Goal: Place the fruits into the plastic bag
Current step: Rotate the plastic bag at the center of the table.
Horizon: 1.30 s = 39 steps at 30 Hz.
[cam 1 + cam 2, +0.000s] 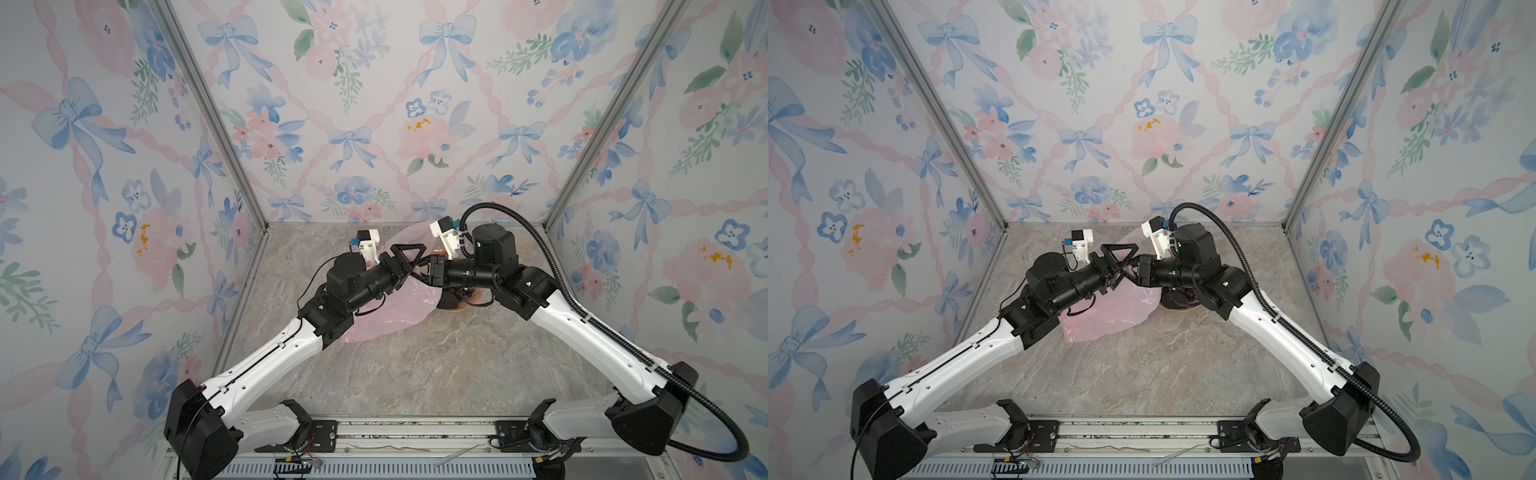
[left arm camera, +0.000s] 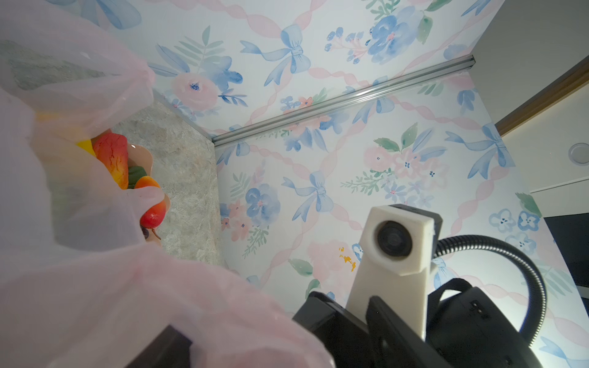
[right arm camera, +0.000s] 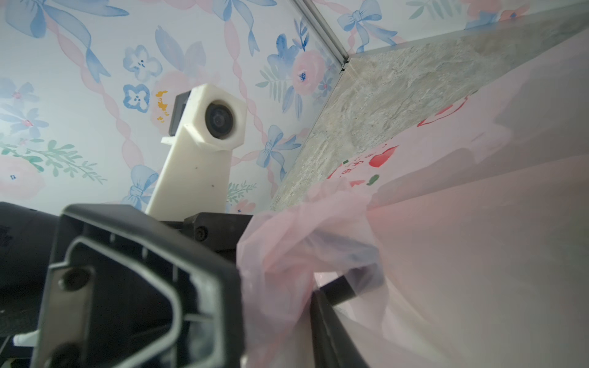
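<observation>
The pink plastic bag point(image 1: 386, 307) point(image 1: 1108, 316) lies on the marble floor at the back, its upper film lifted where both grippers meet. In the left wrist view the bag point(image 2: 95, 302) drapes over my left gripper point(image 2: 255, 350), whose jaws stand wide apart. In the right wrist view bunched film point(image 3: 287, 255) sits loosely in the gap of my right gripper point(image 3: 277, 318), jaws parted. The fruits rest on a peach dish point(image 2: 145, 156): a red-orange mango point(image 2: 113, 159), a yellow piece point(image 2: 86, 148), a green kiwi point(image 2: 137, 173), a round red-orange fruit. Dark grapes point(image 1: 451, 301) show under the right arm.
The dish point(image 1: 478, 296) sits right of the bag, mostly hidden by the right arm. Floral walls close in the back and both sides. The metal base rail point(image 1: 415, 432) runs along the front, with bare marble floor point(image 1: 415, 365) between it and the bag.
</observation>
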{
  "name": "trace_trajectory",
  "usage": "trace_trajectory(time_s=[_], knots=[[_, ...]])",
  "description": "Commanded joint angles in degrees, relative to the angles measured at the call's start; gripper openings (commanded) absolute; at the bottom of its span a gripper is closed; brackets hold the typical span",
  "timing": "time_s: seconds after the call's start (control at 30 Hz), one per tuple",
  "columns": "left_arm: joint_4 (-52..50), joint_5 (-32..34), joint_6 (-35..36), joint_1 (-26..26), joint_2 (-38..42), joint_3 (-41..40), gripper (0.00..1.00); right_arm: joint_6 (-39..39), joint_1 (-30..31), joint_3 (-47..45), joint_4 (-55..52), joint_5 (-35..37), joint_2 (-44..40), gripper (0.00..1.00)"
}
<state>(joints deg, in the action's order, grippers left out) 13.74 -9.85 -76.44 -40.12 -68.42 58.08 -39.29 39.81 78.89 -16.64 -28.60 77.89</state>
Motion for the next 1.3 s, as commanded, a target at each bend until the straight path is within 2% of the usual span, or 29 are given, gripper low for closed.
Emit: trace_trajectory(time_s=[0.0,0.13,0.47,0.63,0.7,0.77,0.87,1.03,1.27], knots=[[0.94,-0.09,0.51,-0.07,0.65,-0.11,0.74,-2.94,0.16,-1.04,6.10,-4.82,-0.97,0.40],[0.94,-0.05,0.51,0.02,0.99,-0.50,0.48,-1.44,0.19,-1.29,4.05,-3.83,-1.57,0.47],[0.50,-0.91,1.25,1.49,1.15,-1.30,0.01,5.56,-0.38,-1.55,-4.44,0.82,-5.55,0.58],[-2.14,-2.73,3.58,2.80,1.64,-0.64,0.00,7.27,-3.05,-1.79,-8.61,3.06,-9.42,0.62],[-8.87,-3.91,8.32,3.74,2.07,2.38,0.00,7.76,-5.11,-1.68,-11.04,5.54,-11.19,0.64],[-16.53,-6.51,13.93,4.61,2.71,6.05,0.00,9.48,-7.51,-0.20,-16.46,11.35,-12.55,0.65],[-23.99,-10.71,18.78,6.17,4.35,8.18,0.00,13.16,-10.54,2.85,-23.41,17.84,-11.84,0.70],[-31.81,-17.04,22.82,9.18,7.85,6.77,0.00,21.91,-12.04,9.96,-32.68,19.98,-2.29,0.78],[-36.28,-19.39,25.03,12.06,11.28,3.61,0.00,28.31,-11.56,14.01,-35.85,21.97,10.33,0.92]])
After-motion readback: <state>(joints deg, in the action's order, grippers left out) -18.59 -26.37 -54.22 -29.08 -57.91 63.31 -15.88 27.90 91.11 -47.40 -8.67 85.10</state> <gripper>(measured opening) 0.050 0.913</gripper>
